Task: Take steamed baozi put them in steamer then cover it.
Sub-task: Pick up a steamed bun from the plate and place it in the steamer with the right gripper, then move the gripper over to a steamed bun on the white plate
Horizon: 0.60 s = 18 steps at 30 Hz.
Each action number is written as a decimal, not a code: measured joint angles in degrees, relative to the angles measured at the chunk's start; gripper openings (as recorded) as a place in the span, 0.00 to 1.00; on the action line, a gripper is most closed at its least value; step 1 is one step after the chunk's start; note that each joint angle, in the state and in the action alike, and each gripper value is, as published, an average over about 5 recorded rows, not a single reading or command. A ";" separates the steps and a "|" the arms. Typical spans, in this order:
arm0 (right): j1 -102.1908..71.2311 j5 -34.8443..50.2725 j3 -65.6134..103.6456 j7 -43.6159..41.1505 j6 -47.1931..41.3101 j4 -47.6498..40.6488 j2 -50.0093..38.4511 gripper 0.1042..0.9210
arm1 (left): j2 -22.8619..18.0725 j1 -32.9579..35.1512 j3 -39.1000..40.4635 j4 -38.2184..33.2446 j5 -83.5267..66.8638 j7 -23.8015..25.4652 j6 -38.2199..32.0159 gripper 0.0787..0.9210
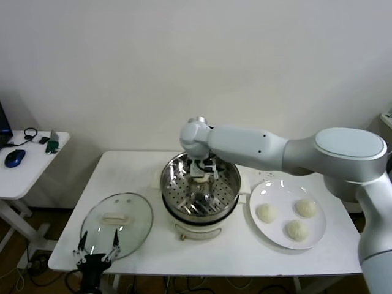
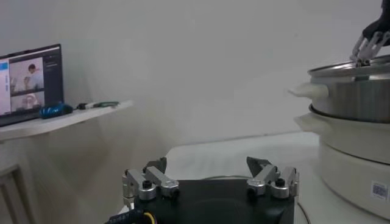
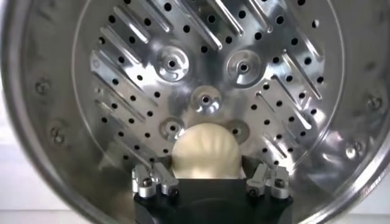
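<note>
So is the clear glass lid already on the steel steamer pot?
No, the clear glass lid lies on the table, left of the open steel steamer pot.
</note>
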 measured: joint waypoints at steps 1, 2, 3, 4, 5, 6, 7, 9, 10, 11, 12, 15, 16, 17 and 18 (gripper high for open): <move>0.02 -0.02 0.08 -0.13 -0.01 0.10 -0.07 0.88 | 0.00 0.03 0.00 0.00 -0.01 -0.04 0.02 0.88; 0.06 0.02 0.14 -0.27 -0.03 0.22 -0.16 0.88 | -0.01 0.07 -0.01 -0.02 -0.02 -0.06 0.05 0.88; 0.15 0.12 0.20 -0.43 -0.04 0.37 -0.28 0.88 | -0.01 0.10 -0.01 -0.05 -0.03 -0.09 0.08 0.88; 0.30 0.30 0.25 -0.61 -0.04 0.55 -0.42 0.88 | -0.02 0.13 -0.01 -0.08 -0.03 -0.12 0.11 0.88; 0.51 0.56 0.28 -0.80 -0.06 0.74 -0.59 0.88 | -0.02 0.16 -0.01 -0.12 -0.03 -0.15 0.15 0.88; 0.79 0.91 0.30 -0.99 -0.08 0.94 -0.79 0.88 | -0.02 0.17 -0.01 -0.16 -0.03 -0.18 0.18 0.88; 1.16 1.38 0.31 -1.21 -0.14 1.18 -1.03 0.88 | -0.02 0.18 0.00 -0.19 -0.03 -0.22 0.22 0.88; 2.11 2.60 0.22 -1.66 -0.33 1.66 -1.63 0.88 | -0.02 0.16 0.04 -0.22 -0.03 -0.31 0.29 0.88; 2.73 3.42 0.11 -1.90 -0.49 1.90 -2.00 0.88 | -0.02 0.15 0.08 -0.22 -0.03 -0.36 0.34 0.88; 3.43 4.41 -0.07 -2.14 -0.71 2.13 -2.41 0.88 | -0.02 0.14 0.13 -0.23 -0.03 -0.40 0.39 0.88; 4.27 5.65 -0.34 -2.37 -1.00 2.32 -2.90 0.88 | -0.02 0.13 0.19 -0.25 -0.02 -0.44 0.43 0.88; 7.26 10.80 -1.68 -2.85 -2.41 2.66 -4.76 0.88 | -0.03 0.13 0.39 -0.44 0.02 -0.51 0.59 0.88; 8.37 12.99 -2.28 -2.92 -3.08 2.75 -5.52 0.88 | -0.03 0.13 0.43 -0.53 0.04 -0.52 0.64 0.88; 9.47 15.34 -2.97 -2.96 -3.83 2.85 -6.34 0.88 | -0.03 0.12 0.48 -0.63 0.05 -0.53 0.70 0.88; 10.59 17.90 -3.72 -2.98 -4.69 2.98 -7.27 0.88 | -0.03 0.10 0.51 -0.73 0.06 -0.54 0.76 0.88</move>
